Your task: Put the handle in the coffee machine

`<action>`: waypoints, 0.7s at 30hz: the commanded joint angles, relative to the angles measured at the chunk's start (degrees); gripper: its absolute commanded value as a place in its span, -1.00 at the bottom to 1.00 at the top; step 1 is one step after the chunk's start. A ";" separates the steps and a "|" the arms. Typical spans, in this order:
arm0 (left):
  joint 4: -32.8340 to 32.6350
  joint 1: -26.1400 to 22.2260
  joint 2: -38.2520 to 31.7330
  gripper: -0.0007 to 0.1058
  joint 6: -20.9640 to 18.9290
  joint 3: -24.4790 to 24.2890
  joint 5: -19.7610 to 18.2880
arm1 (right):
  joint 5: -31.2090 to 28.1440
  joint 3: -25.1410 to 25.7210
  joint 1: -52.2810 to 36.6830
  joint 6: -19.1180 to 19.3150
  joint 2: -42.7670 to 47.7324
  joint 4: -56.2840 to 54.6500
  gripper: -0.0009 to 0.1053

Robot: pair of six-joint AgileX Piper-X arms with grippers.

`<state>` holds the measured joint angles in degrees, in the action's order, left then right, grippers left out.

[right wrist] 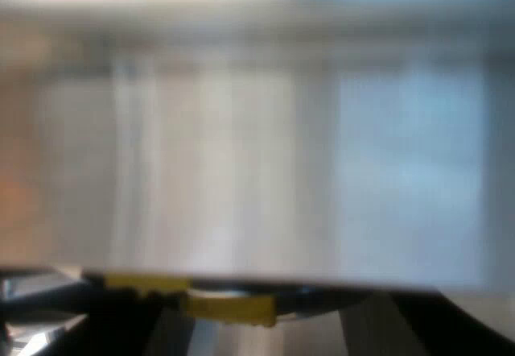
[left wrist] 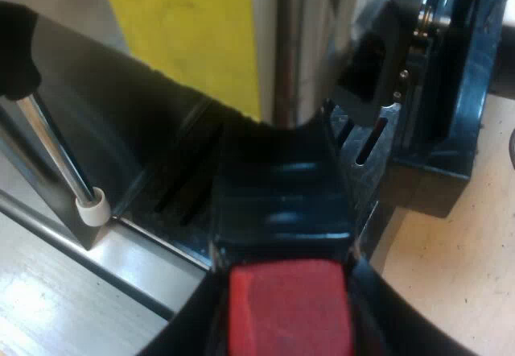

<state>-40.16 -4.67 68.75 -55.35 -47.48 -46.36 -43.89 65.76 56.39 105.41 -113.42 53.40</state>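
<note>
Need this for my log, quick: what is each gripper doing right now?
Left gripper: closed on the handle.
Right gripper: cannot be told.

Right wrist view: bright white glare from above, wall washed pale.
Left wrist view: dim, deep shadow on handle ahead of left gripper.

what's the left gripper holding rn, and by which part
The left gripper holds the holder's dark handle at its red end, with fingers on both sides.
</note>
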 commanded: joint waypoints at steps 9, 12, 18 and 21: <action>0.37 0.06 -1.36 -0.35 -0.07 -1.77 -4.61 | -0.04 1.00 -0.17 0.29 0.59 2.07 -0.13; 0.09 0.06 -1.36 -0.06 -0.07 -1.77 -4.61 | -1.10 1.00 -0.17 0.29 0.59 2.07 -0.13; -1.14 0.06 -1.36 0.18 0.10 -1.77 -4.61 | -1.10 1.00 -0.17 0.29 0.59 2.07 -0.13; -2.02 0.06 -1.36 0.18 0.36 -1.77 -4.61 | -1.26 1.65 -0.17 0.29 0.59 2.07 -0.13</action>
<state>-41.88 -4.67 68.18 -55.35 -48.87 -49.63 -44.91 66.04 56.39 105.42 -113.42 53.27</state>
